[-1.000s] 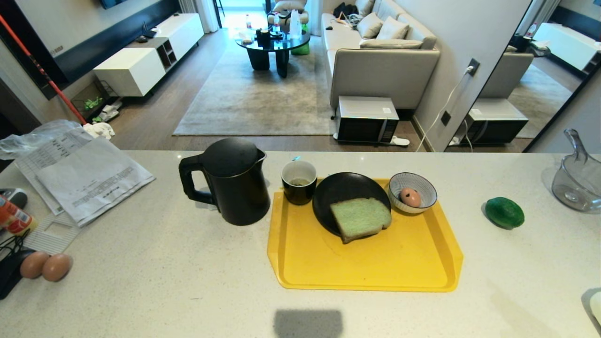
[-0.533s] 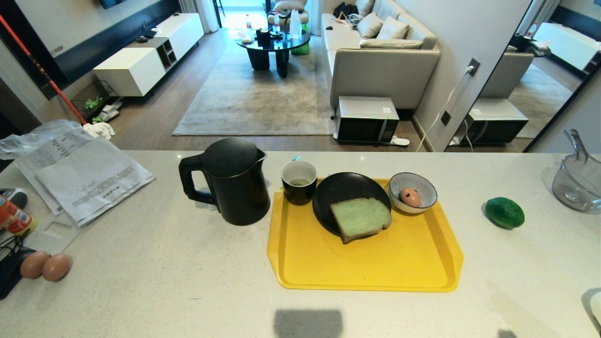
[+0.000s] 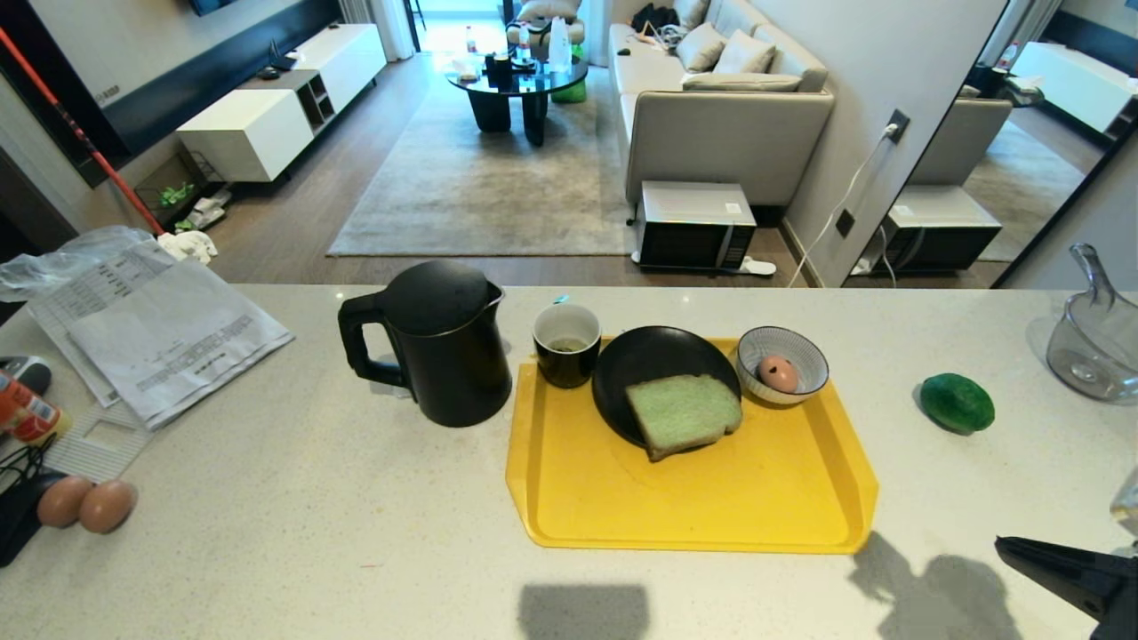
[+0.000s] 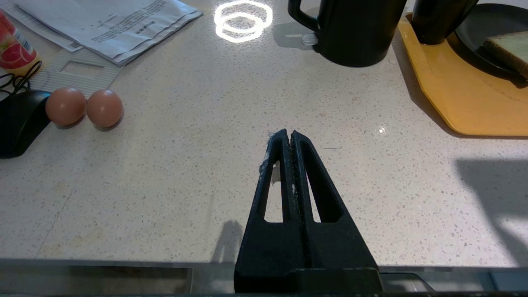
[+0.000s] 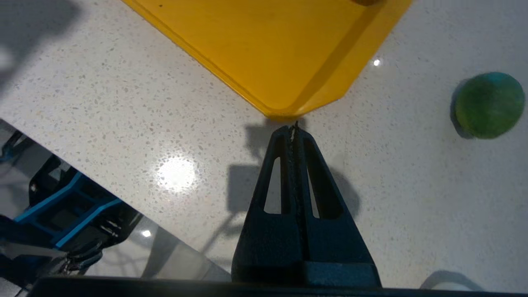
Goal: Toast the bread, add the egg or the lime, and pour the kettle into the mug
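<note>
Right claw (image 5: 293, 128) closed, low at right; left claw (image 4: 288, 136) closed, parked.

- speckled white counter (image 3: 267, 551) up front
- wood floor (image 3: 293, 222), grey rug (image 3: 480, 187)
- grey sofa (image 3: 729, 124), black coffee table (image 3: 516, 89)
- white low cabinet (image 3: 267, 116) by left wall
- microwave (image 3: 695, 227) on floor beside mirror (image 3: 1005, 151)

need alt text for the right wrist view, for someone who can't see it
The right gripper, fingers shut and empty, hangs over a speckled pale counter just short of the corner of a yellow tray. A dark green lime lies on the counter apart from the tray.
</note>
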